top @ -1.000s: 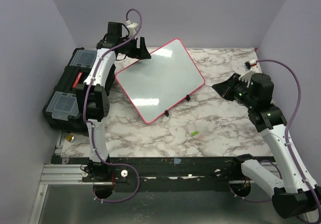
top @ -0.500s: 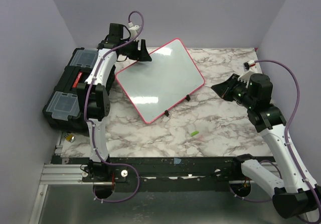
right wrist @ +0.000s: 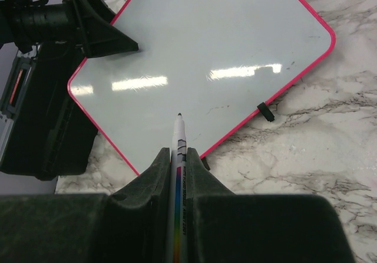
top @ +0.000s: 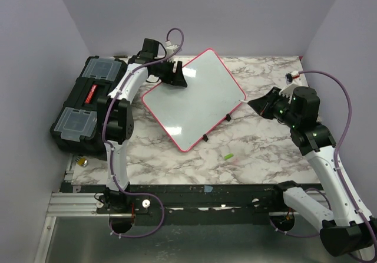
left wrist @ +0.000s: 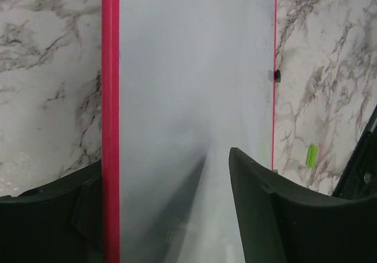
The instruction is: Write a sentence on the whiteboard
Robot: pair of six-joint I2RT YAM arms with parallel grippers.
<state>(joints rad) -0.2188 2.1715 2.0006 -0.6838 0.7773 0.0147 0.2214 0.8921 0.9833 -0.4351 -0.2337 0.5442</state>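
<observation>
The whiteboard (top: 194,98), glossy white with a pink rim, lies tilted on the marble table; its face (right wrist: 206,56) is blank, so the sentence does not show. My left gripper (top: 175,75) is part open around the board's far-left edge, not gripping it yet. In the left wrist view the jaws (left wrist: 165,160) straddle the pink rim, one finger outside it and the other over the white face (left wrist: 188,86). My right gripper (top: 254,102) hovers off the board's right corner, shut on a white marker (right wrist: 178,132). The marker's tip points at the board and stays clear of it.
A black toolbox (top: 82,107) stands at the table's left edge, close behind the left arm. A small green cap (top: 227,156) lies on the marble in front of the board. Black clip feet (top: 205,137) stick out along the board's near edge.
The left gripper, still part open, has pushed the board right and toward the front, turning it; the board sits farther from the toolbox. The right arm has stayed still.
</observation>
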